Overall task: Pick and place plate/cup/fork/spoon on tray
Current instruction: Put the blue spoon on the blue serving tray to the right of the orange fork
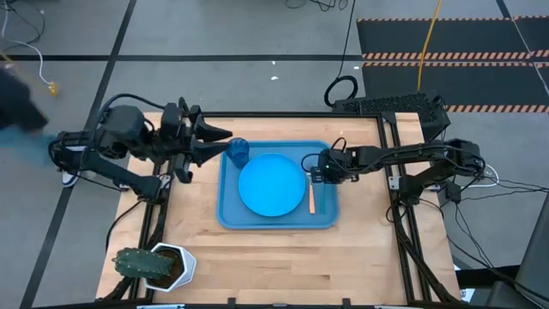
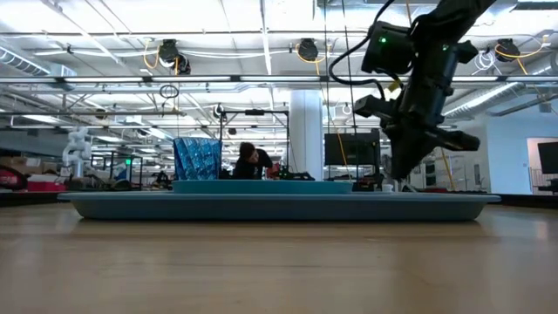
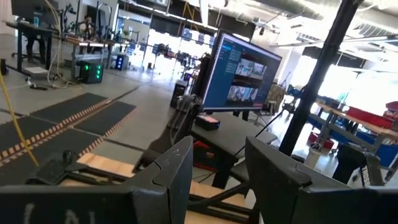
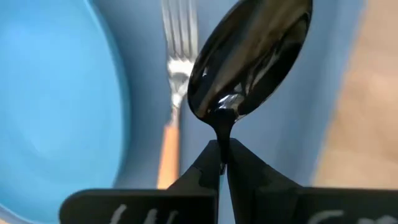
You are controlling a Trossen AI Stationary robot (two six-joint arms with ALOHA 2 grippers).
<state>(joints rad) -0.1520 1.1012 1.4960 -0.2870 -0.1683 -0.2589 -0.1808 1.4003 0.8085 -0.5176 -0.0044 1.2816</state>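
Observation:
The blue tray (image 1: 326, 219) lies mid-table with the round blue plate (image 1: 272, 184) on it and the dark-blue cup (image 1: 238, 153) upright in its far left corner. The orange-handled fork (image 1: 311, 199) lies on the tray to the right of the plate; its tines show in the right wrist view (image 4: 177, 62). My right gripper (image 1: 316, 169) hangs over the tray's right part, shut on the spoon (image 4: 249, 59), beside the fork. The spoon's handle reaches from the fingers toward the near edge. My left gripper (image 1: 221, 142) is open and empty, just left of the cup, raised. My right gripper pinches the spoon's thin neck (image 4: 222, 134), just behind the dark bowl, between its two fingers. The fingers point down from above and stand across the spoon. The bowl sticks out beyond the fingertips over the tray floor; I cannot tell whether it touches the tray.
A cactus in a white pot (image 1: 154, 264) stands at the table's near left corner. Bare wood (image 1: 283, 266) lies between the tray and the near edge. Dark frame rails (image 1: 396, 197) run along both sides of the table.

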